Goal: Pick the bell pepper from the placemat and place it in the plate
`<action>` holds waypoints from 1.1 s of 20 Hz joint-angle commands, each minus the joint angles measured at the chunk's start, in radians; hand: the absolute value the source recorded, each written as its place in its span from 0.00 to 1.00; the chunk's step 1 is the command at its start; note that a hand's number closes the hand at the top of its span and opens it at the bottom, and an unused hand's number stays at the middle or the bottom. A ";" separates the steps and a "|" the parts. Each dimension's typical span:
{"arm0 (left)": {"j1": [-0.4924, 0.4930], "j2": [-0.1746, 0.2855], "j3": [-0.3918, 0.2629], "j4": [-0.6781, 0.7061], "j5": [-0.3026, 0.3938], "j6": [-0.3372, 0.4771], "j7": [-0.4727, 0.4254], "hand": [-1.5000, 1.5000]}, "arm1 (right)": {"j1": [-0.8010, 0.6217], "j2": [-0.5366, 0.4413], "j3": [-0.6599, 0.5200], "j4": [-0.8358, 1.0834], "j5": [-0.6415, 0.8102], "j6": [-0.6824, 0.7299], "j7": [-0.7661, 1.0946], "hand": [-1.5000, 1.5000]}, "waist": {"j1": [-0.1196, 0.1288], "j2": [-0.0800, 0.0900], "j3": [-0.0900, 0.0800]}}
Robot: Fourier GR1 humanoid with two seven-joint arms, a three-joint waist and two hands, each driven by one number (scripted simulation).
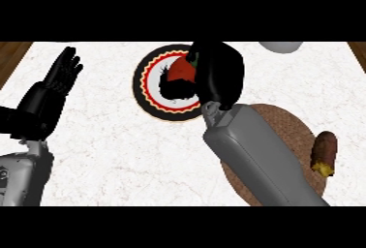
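right hand (218,72) – fingers curled round the bell pepper (182,71) | pepper red, glossy, mostly hidden by the hand – pointing and long axis: cannot tell | held over the plate (139,85) near the counter's (107,145) far edge | left hand (57,82) fingers straight, by the left edge

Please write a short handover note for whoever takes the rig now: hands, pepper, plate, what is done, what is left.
Left hand: open, fingers up, resting at the view's left.
Right hand: curled round the bell pepper, above the plate.
Placemat: the pepper is off it.
Done: pick and carry.
Left: release the pepper in the plate, then withdraw; whether it already touches the plate cannot be told.
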 commanded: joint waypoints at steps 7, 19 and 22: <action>-0.054 -0.019 -0.020 0.010 -0.011 0.003 0.026 0.50 | -0.257 0.005 -0.050 0.605 -0.144 -0.274 -0.075 1.00 | 0.030 0.011 0.000; -0.050 -0.040 -0.052 -0.005 -0.018 -0.015 0.009 0.50 | -0.297 0.005 -0.103 0.892 -0.396 -0.480 -0.274 0.00 | 0.078 0.024 0.001; -0.088 -0.030 -0.041 0.005 -0.005 -0.023 0.035 0.50 | -0.310 0.005 -0.126 0.905 -0.454 -0.520 -0.350 0.00 | 0.095 0.032 0.001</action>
